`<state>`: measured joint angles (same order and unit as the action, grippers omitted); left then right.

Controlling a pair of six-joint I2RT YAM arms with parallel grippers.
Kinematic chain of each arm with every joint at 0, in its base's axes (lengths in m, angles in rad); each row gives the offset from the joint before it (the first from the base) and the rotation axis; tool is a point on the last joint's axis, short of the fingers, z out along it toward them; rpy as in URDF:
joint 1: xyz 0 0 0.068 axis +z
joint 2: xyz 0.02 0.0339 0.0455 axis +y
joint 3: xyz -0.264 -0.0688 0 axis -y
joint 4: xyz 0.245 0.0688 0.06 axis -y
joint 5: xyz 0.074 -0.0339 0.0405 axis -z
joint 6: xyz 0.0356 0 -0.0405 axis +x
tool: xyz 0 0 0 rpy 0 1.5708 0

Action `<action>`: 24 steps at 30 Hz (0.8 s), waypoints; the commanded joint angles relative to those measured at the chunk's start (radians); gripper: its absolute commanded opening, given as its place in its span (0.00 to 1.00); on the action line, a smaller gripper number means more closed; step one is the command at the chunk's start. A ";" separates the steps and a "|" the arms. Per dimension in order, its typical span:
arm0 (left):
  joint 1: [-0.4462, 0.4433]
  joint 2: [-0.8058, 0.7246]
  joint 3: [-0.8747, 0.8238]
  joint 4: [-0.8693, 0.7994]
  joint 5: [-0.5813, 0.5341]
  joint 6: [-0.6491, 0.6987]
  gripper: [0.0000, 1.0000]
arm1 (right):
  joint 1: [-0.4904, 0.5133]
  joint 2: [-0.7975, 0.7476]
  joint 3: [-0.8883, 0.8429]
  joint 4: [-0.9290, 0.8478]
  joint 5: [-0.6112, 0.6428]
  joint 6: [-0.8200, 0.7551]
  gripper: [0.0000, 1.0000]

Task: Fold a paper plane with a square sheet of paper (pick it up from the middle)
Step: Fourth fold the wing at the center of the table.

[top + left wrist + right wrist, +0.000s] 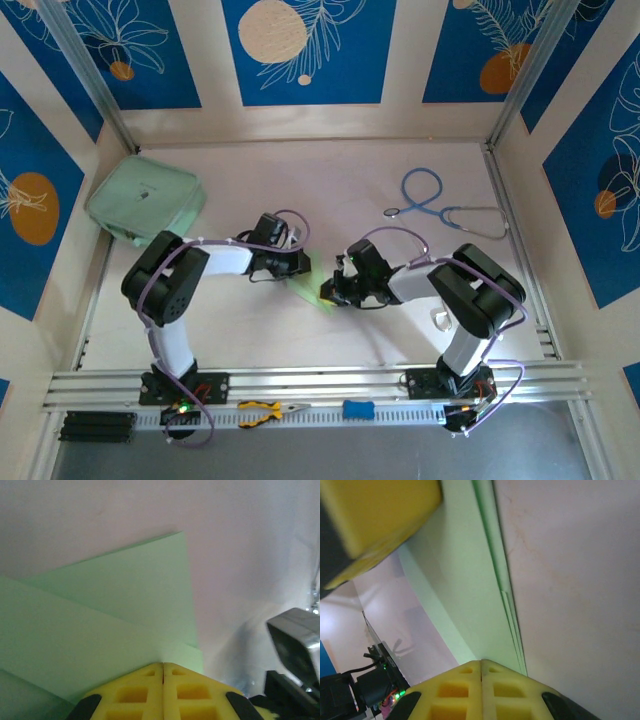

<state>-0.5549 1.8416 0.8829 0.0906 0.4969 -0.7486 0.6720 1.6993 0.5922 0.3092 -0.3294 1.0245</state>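
Mint pouch (pixel 146 203) upper left, blue stethoscope (pixel 440 208) upper right, yellow-handled pliers (pixel 265 411) and small blue obj (pixel 358 409) btm ctr, black strip (pixel 95 427) btm left, all on/by white table (pixel 330 170).

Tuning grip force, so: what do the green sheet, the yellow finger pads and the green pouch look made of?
Green sheet: thin matte paper, going by crisp creases and stacked layer edges.
Finger pads: yellow matte moulded material with square pockets, likely soft plastic or rubber.
Pouch: mint green, rounded corners, looks like soft fabric or vinyl; too far away to tell which.
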 commanded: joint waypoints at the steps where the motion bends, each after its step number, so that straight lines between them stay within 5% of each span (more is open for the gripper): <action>1: -0.003 0.019 -0.028 -0.023 -0.016 0.028 0.09 | -0.011 -0.028 0.024 -0.186 -0.031 -0.049 0.00; 7: -0.003 0.016 -0.047 -0.034 -0.020 0.042 0.08 | -0.043 -0.063 0.101 -0.214 -0.046 -0.079 0.02; 15: -0.002 0.018 -0.041 -0.038 -0.014 0.047 0.09 | -0.038 0.072 0.159 -0.131 -0.104 -0.064 0.02; 24: -0.002 0.021 -0.037 -0.055 -0.023 0.049 0.08 | -0.037 0.057 -0.006 -0.060 -0.095 -0.037 0.03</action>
<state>-0.5549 1.8412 0.8703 0.1127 0.5053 -0.7235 0.6270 1.7721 0.6628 0.2977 -0.4088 0.9699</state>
